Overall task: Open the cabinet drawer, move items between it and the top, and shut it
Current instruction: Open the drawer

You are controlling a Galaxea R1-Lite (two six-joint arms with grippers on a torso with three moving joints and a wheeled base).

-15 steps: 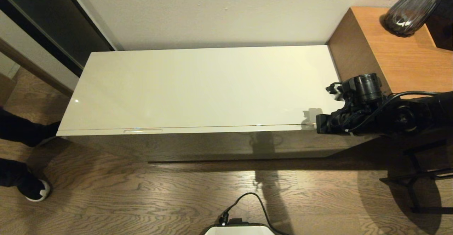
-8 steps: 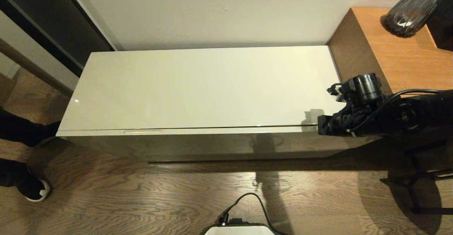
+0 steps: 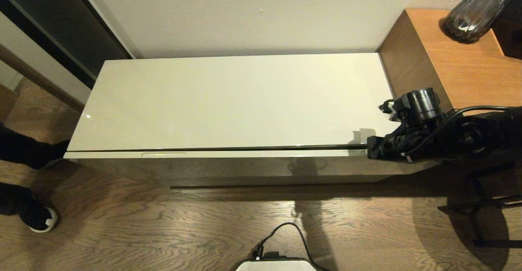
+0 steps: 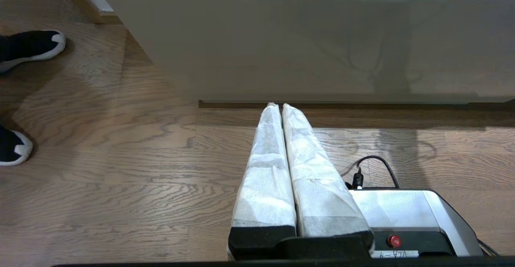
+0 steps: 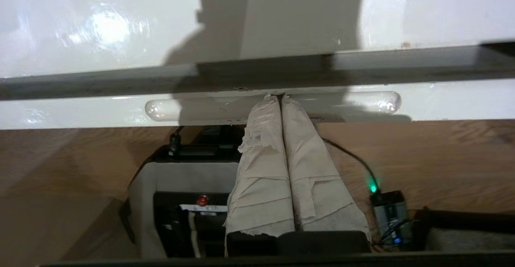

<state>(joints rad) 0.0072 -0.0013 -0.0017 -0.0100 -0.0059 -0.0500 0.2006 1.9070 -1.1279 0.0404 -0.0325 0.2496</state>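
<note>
Head view shows your right tool (image 3: 369, 153), fingers pressed together in the slot handle (image 5: 273, 106), has widened the cabinet drawer (image 3: 244, 154) gap, so opening is underway.

Top (image 3: 228, 99) bare along its length, narrow dark gap between top and drawer (image 3: 253, 154) front, too thin for a gripper, right gripper (image 5: 278, 96) with fingers together at the right slot handle (image 5: 362, 103), wooden block (image 3: 448, 58) and vase (image 3: 473, 14) closing the right end, shoes (image 3: 36, 218) on the floor at left.

Closed right gripper (image 5: 277, 97) seemingly in handle slot (image 5: 362, 104)
</note>
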